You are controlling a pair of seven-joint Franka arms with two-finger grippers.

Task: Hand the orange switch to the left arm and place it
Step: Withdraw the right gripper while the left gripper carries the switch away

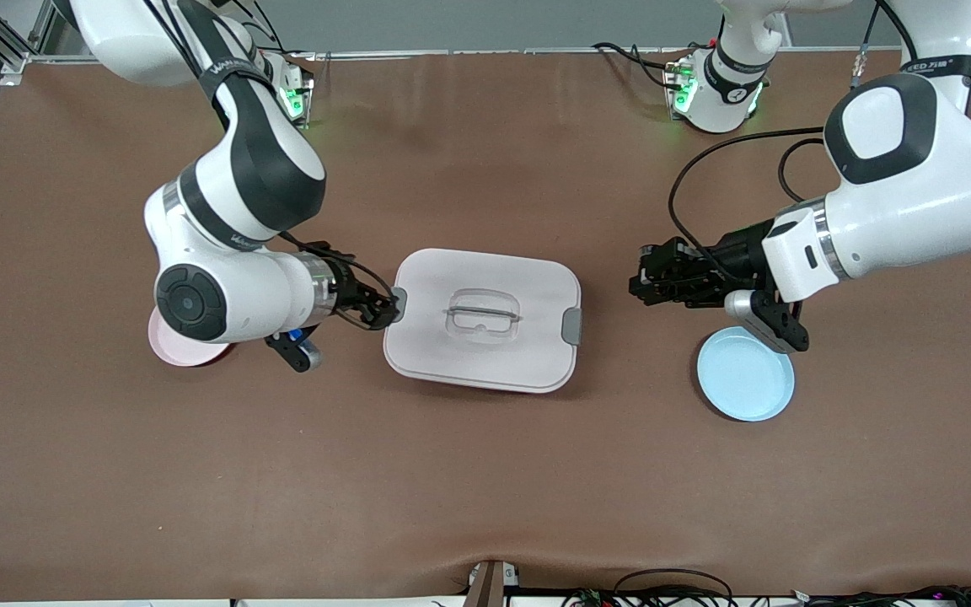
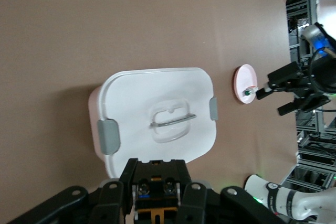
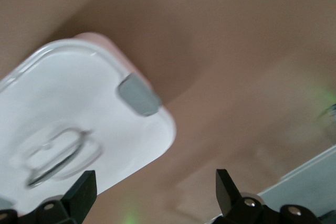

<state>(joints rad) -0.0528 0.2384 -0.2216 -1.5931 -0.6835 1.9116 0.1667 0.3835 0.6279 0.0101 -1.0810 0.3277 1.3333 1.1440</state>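
Hovering empty and open-fingered beside the large white clip-lidded plastic box (image 1: 482,319), right gripper (image 1: 380,309) has apparently transferred nothing yet; left gripper is partly closed, probably on something.

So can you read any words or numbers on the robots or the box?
"ED" plus a few more characters I can't read: on the black band of the left arm.
Lettering on the right arm black band: too small to read.
Box: no writing.

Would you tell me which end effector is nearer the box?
Right: the right end effector is at the box's grey clip; the left end effector hangs apart.
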